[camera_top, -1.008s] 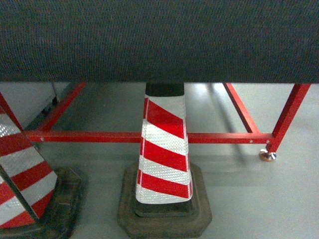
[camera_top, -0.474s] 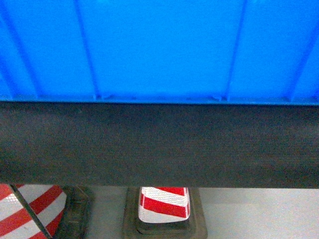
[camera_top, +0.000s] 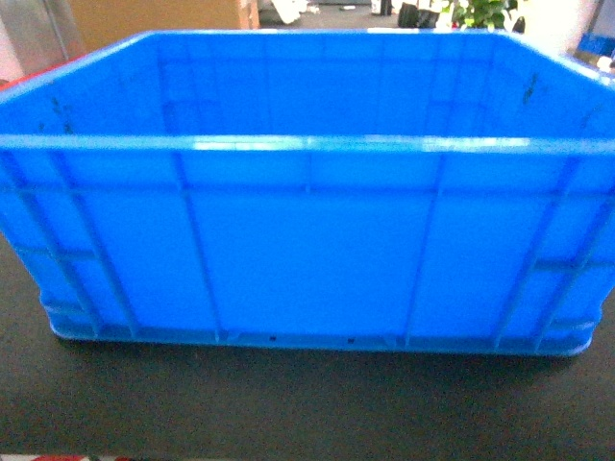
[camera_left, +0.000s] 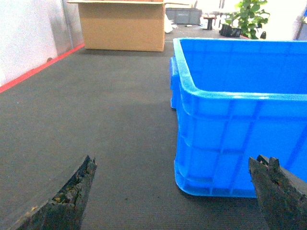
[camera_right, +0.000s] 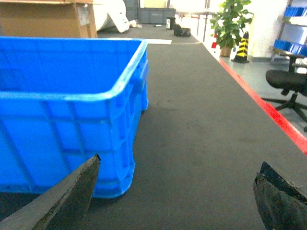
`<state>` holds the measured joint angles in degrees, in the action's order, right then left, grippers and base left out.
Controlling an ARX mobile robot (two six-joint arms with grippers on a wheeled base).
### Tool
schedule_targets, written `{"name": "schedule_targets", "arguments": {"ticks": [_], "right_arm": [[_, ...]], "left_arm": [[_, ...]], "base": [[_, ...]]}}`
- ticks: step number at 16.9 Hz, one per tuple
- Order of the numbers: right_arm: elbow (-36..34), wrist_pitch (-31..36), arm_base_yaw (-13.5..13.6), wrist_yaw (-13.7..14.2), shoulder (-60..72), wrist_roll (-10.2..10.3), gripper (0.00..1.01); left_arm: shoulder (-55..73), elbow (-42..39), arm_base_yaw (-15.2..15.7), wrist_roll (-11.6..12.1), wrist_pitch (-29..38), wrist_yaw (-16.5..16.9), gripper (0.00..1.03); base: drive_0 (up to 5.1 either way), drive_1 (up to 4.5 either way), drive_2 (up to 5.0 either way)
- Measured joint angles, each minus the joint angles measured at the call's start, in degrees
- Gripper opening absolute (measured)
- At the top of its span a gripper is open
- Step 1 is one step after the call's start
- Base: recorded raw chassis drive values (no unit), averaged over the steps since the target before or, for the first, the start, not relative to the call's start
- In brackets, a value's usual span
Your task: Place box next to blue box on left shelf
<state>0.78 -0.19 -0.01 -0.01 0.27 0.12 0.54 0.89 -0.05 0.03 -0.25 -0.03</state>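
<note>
The box (camera_top: 307, 259) is a large bright-blue ribbed crate, empty, standing on a dark mat-covered table (camera_top: 288, 403) and filling the head view. My left gripper (camera_left: 175, 163) is open and empty, low over the mat in front of the box's (camera_left: 230, 134) near left corner; its right finger (camera_left: 280, 196) overlaps the box's front wall. My right gripper (camera_right: 180, 163) is open and empty in front of the near right corner of the box (camera_right: 67, 124). Neither gripper touches it. The left shelf and the blue box are out of view.
A cardboard carton (camera_left: 122, 26) stands far back on the left of the table (camera_left: 96, 120). The table's edges are red (camera_right: 268, 110). Beyond them are an office chair (camera_right: 288, 86), a potted plant (camera_right: 232, 21) and a striped cone (camera_right: 242, 48).
The head view has risen from under the table, where striped cones and a red frame showed, past the table edge to the box on top.
</note>
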Motion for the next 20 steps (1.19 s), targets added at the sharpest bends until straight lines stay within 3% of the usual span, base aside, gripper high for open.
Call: {"name": "schedule_targets", "arguments": {"ticks": [20], "right_arm": [[0.0, -0.1, 0.0, 0.0, 0.0, 0.0, 0.98]], "left_arm": [[0.0, 0.0, 0.0, 0.0, 0.0, 0.0, 0.98]], "base": [[0.0, 0.0, 0.0]]}}
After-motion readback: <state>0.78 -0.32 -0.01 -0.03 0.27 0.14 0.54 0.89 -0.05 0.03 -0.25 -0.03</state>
